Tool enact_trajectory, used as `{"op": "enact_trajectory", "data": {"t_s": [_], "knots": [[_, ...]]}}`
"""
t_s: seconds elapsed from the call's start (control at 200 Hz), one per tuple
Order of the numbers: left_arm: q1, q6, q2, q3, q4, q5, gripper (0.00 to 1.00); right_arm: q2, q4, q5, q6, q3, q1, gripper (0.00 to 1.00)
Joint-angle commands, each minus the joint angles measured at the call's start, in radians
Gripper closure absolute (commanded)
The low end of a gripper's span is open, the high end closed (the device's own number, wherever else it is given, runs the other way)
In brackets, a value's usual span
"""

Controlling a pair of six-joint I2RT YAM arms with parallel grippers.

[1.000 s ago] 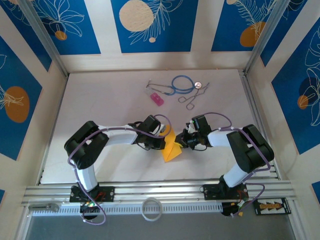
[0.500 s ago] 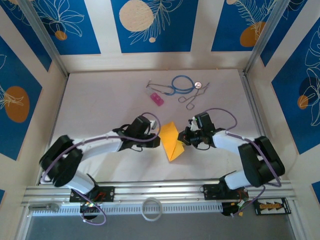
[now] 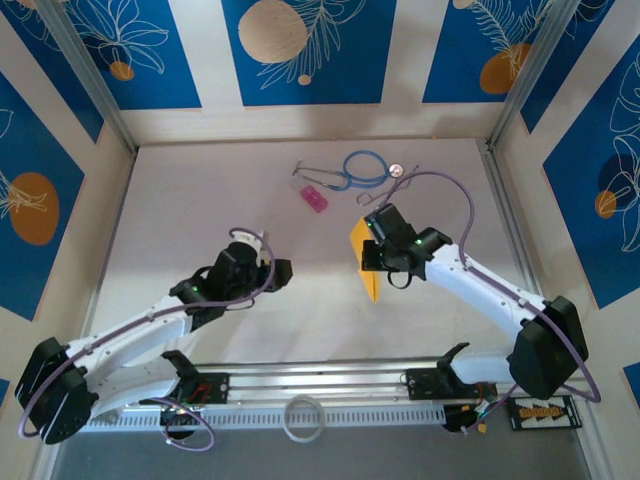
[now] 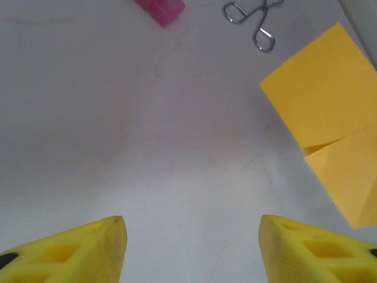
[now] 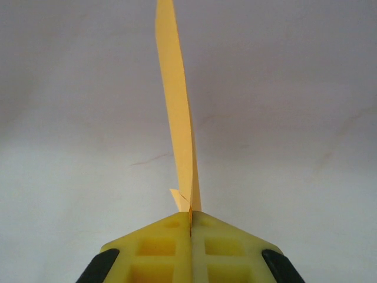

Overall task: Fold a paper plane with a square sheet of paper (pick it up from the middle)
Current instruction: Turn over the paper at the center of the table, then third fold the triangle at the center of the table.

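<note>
The orange-yellow sheet of paper (image 3: 360, 250) is folded into a narrow shape and hangs above the table right of centre. My right gripper (image 3: 374, 258) is shut on the middle of its edge. In the right wrist view the paper (image 5: 177, 118) stands edge-on, rising straight out of the closed gripper (image 5: 190, 227), with a small folded corner beside the pinch. My left gripper (image 3: 274, 268) is off to the left, apart from the paper. In the left wrist view this gripper (image 4: 191, 227) is open over bare table, and the creased paper (image 4: 330, 118) shows at the right edge.
At the back of the table lie a small pink block (image 3: 315, 198), a blue looped tube (image 3: 365, 168) and metal forceps (image 3: 385, 198). Pink block (image 4: 162, 7) and forceps (image 4: 254, 17) show ahead of the left gripper. A white ring (image 3: 303, 417) sits by the front rail.
My left gripper has let go of the paper, opened and drawn back to the left. My right gripper has carried the paper up and farther from the front edge.
</note>
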Motion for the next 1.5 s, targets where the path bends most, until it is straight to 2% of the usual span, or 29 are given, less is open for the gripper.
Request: {"op": "enact_trajectory", "data": {"t_s": [0.0, 0.075, 0.21, 0.475, 0.68, 0.765, 0.81, 0.855, 0.905, 0.965, 1.065, 1.181, 1.326, 1.496], "knots": [[0.032, 0.099, -0.030, 0.046, -0.202, -0.100, 0.36, 0.072, -0.215, 0.307, 0.009, 0.072, 0.053, 0.95], [0.057, 0.131, -0.049, 0.066, -0.278, -0.125, 0.31, 0.128, -0.246, 0.383, 0.025, 0.102, 0.089, 0.95], [0.094, 0.124, -0.091, 0.066, -0.320, -0.125, 0.23, 0.237, -0.254, 0.440, 0.029, 0.149, 0.158, 0.96], [0.123, 0.075, -0.166, 0.029, -0.303, -0.156, 0.12, 0.517, -0.296, 0.404, 0.063, 0.328, 0.315, 0.95], [0.129, 0.061, -0.193, 0.033, -0.348, -0.168, 0.08, 0.647, -0.233, 0.244, 0.024, 0.447, 0.389, 0.92], [0.132, 0.057, -0.206, 0.030, -0.359, -0.167, 0.01, 0.645, -0.163, 0.114, -0.009, 0.449, 0.385, 0.86], [0.133, 0.055, -0.215, 0.023, -0.357, -0.160, 0.00, 0.623, -0.111, 0.031, -0.020, 0.429, 0.374, 0.82], [0.134, 0.051, -0.222, 0.015, -0.348, -0.153, 0.00, 0.581, -0.035, -0.073, -0.026, 0.389, 0.354, 0.73], [0.136, 0.053, -0.227, 0.007, -0.334, -0.132, 0.00, 0.518, 0.068, -0.194, -0.019, 0.316, 0.326, 0.68], [0.143, 0.051, -0.216, 0.010, -0.334, -0.100, 0.00, 0.419, 0.217, -0.340, 0.024, 0.196, 0.272, 0.56], [0.147, 0.056, -0.167, 0.024, -0.332, -0.037, 0.00, 0.279, 0.385, -0.473, 0.087, 0.027, 0.179, 0.49], [0.151, 0.052, -0.107, 0.022, -0.273, 0.057, 0.00, 0.156, 0.492, -0.553, 0.122, -0.140, 0.059, 0.52], [0.151, 0.039, -0.030, 0.022, -0.174, 0.183, 0.01, 0.076, 0.579, -0.661, 0.163, -0.299, -0.095, 0.69], [0.151, -0.028, 0.083, 0.022, -0.046, 0.332, 0.16, 0.075, 0.669, -0.781, 0.200, -0.400, -0.202, 0.82]]}}
